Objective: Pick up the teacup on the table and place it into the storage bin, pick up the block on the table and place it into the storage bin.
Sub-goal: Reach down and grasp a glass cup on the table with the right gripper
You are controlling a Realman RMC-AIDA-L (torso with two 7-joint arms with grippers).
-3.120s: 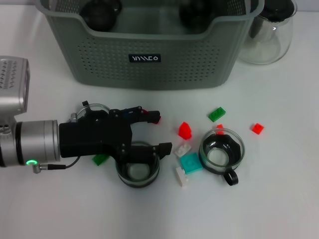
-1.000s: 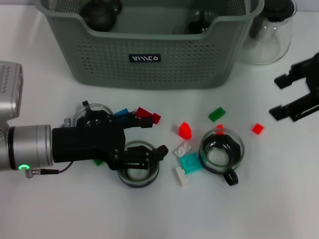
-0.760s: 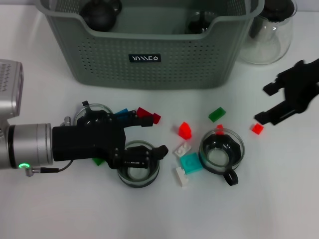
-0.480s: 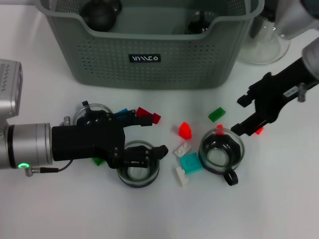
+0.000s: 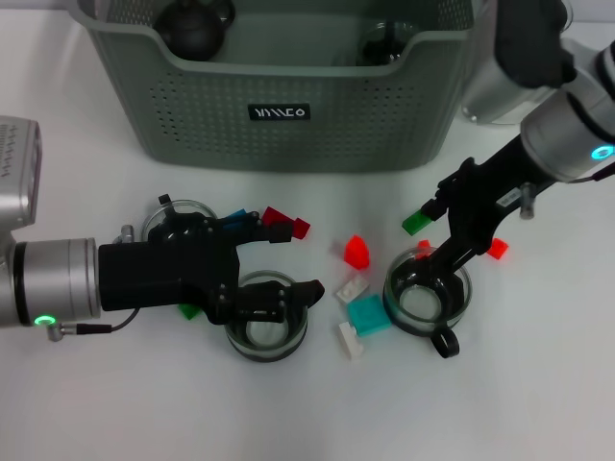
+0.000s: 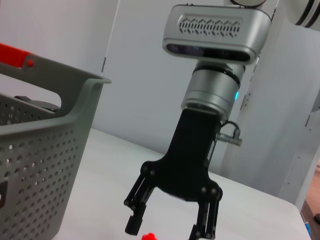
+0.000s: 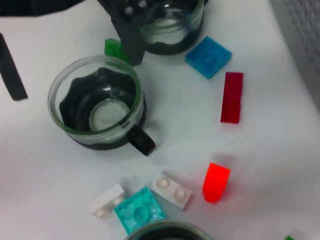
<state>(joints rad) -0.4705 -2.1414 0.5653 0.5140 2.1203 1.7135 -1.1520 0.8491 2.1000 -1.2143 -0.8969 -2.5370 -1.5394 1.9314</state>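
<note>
Right gripper (image 5: 444, 230) spread open and empty over the handled teacup (image 5: 428, 291), left gripper (image 5: 279, 264) open above another teacup (image 5: 266, 327); a careless closing could scatter blocks.

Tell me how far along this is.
Done: the bin holds a dark pot and what looks like a glass. In hand: nothing gripped; left gripper open by the middle cup, right gripper open over the right cup. Left: both, the left cup and blocks on the table.
</note>
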